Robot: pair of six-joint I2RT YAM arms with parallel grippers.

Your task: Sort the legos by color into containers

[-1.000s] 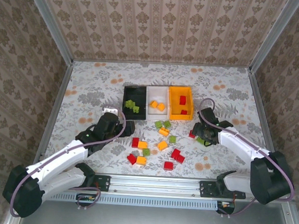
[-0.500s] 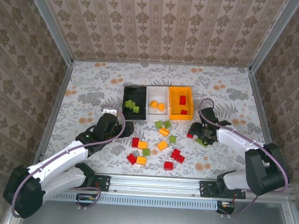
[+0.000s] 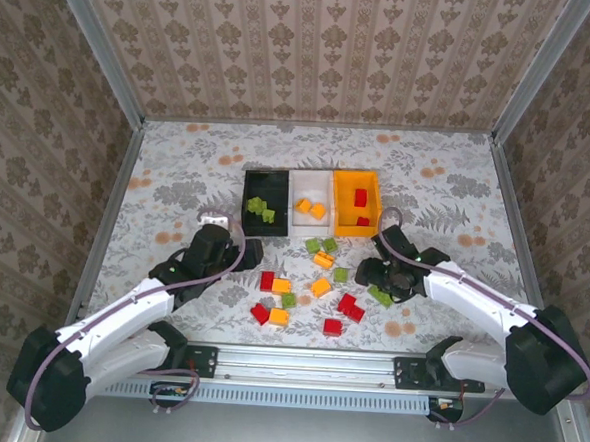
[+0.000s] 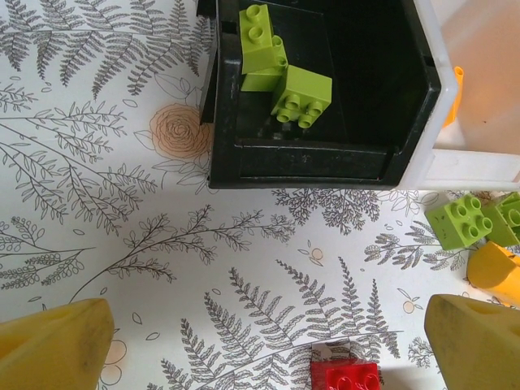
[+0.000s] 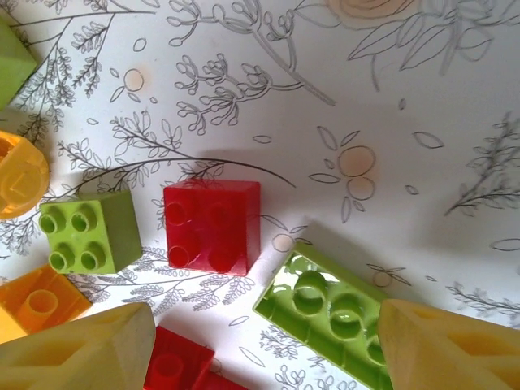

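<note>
Jaws of the right gripper (image 5: 266, 321) stand spread and empty, low on the near side of the orange-yellow bin (image 3: 356, 230), with a long green lego (image 5: 329, 313) lying aslant between them, crowding one finger; the left gripper (image 3: 243, 250), also spread, sits farther off.

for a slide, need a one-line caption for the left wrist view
Open left tool above the fern-print table, facing the black bin that holds lime green bricks.
</note>
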